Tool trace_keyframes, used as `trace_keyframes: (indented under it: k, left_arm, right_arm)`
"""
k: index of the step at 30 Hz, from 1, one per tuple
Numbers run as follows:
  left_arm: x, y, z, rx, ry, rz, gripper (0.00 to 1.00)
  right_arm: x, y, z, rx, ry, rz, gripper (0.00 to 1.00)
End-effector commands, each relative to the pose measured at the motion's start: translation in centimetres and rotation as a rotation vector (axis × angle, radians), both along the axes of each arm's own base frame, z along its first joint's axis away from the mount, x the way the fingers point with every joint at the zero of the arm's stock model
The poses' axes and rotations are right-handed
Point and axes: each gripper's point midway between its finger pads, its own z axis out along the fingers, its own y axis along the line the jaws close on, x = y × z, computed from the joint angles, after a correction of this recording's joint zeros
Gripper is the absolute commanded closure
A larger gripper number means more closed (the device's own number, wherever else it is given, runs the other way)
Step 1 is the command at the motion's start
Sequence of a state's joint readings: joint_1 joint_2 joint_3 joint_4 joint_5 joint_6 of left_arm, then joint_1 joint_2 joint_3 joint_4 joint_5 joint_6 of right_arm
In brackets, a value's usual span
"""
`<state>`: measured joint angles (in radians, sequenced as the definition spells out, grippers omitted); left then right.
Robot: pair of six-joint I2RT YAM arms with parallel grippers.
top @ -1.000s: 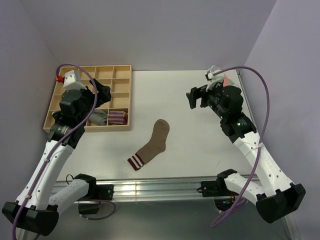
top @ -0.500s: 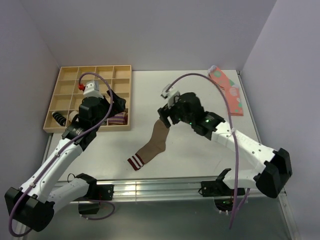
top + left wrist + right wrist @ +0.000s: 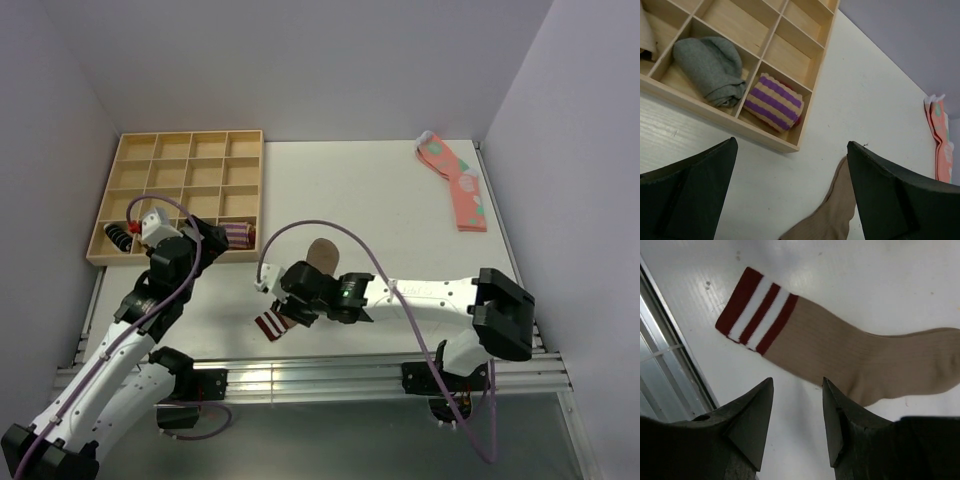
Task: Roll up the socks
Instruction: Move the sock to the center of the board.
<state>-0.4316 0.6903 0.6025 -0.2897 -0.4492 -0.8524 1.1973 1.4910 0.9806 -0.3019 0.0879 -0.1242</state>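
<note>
The right arm stretches low and leftward across the near side of the table (image 3: 390, 210). The right gripper (image 3: 797, 386) is above the tan sock (image 3: 840, 350) by its striped cuff, fingers partly apart with nothing between them; whether they touch the sock is hard to judge. The left gripper (image 3: 792, 149), fingers spread wide, hangs by the near right corner of the wooden tray (image 3: 700, 112). The tray's near row holds a grey bundle (image 3: 710, 70) and a purple-striped bundle (image 3: 774, 101). A coral-pink sock (image 3: 460, 185) lies far right.

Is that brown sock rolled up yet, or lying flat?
Flat, not rolled. The brown sock lies stretched out on the table, its striped cuff unfolded at one end.
</note>
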Motion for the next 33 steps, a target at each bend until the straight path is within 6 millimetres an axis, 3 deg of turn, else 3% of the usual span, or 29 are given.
trace_keyframes:
  k: [1, 5, 9, 15, 24, 33]
  left_arm:
    - [-0.2, 1.6, 0.9, -0.036, -0.032, 0.102, 0.03]
    - [-0.3, 1.7, 1.5, -0.034, -0.031, 0.107, 0.03]
    - [-0.3, 2.0, 2.3, -0.022, -0.039, 0.114, 0.02]
    - [0.1, 2.5, 2.9, 0.006, -0.031, 0.145, 0.01]
    - [0.3, 3.2, 4.4, 0.017, -0.047, 0.167, 0.00]
    - [0.6, 3.6, 4.6, 0.022, -0.049, 0.155, 0.01]
  right_arm:
    - [-1.2, 2.1, 0.6, -0.013, -0.061, 0.037, 0.49]
    - [-2.9, 4.3, -0.5, -0.034, -0.037, 0.093, 0.49]
    - [-3.6, 6.6, -0.3, -0.005, -0.013, 0.121, 0.49]
    - [-4.0, 8.4, -2.0, -0.002, 0.023, 0.108, 0.52]
    - [-3.6, 9.4, -5.4, -0.052, 0.077, -0.013, 0.58]
    - [-3.7, 8.8, -8.3, -0.123, 0.111, -0.029, 0.56]
